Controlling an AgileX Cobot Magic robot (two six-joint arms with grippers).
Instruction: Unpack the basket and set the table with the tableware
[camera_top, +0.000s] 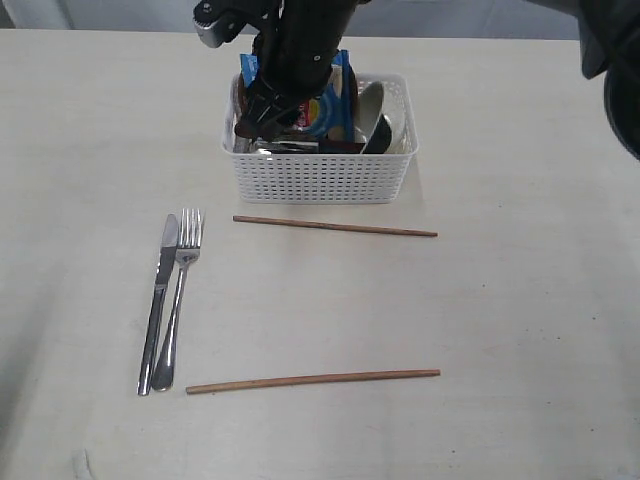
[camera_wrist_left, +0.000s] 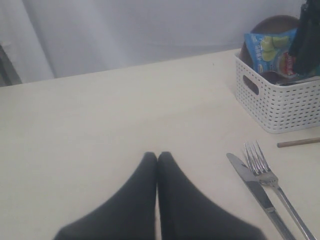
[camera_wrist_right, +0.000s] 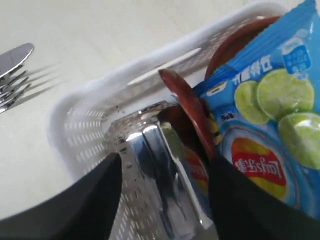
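1. Exterior view: a white lattice basket (camera_top: 320, 180) is sitting at the far middle of the pale bench (camera_top: 520, 320). The right arm (camera_top: 300, 50) is reaching down into it from above and hiding much of what is inside. A blue chip bag (camera_top: 328, 112) is poking up beside the arm. On the left, a knife (camera_top: 158, 305) and fork (camera_top: 180, 290) are lying side by side. Two chopsticks are lying crosswise and well apart, one (camera_top: 335, 227) just in front of the basket and one (camera_top: 312, 380) nearer the camera.

2. Left wrist view: the left jaws are pressing together, tips touching, and gripping nothing. They are hovering over bare bench, well away from the basket.

3. Right wrist view: the right jaws are standing wide, one on either side of a shiny steel cup (camera_wrist_right: 155, 170) inside the basket. Whether they are touching it cannot be told. A dark red spoon (camera_wrist_right: 187, 107) is leaning just beside the cup, with the reddish-brown plate (camera_wrist_right: 235, 45) behind.

4. Handling, as a judgement: the cup is probably rigid, light and slippery, so a firm squeeze across its body looks safest. The spoon and the crinkly bag are crowding it and might come up with it.
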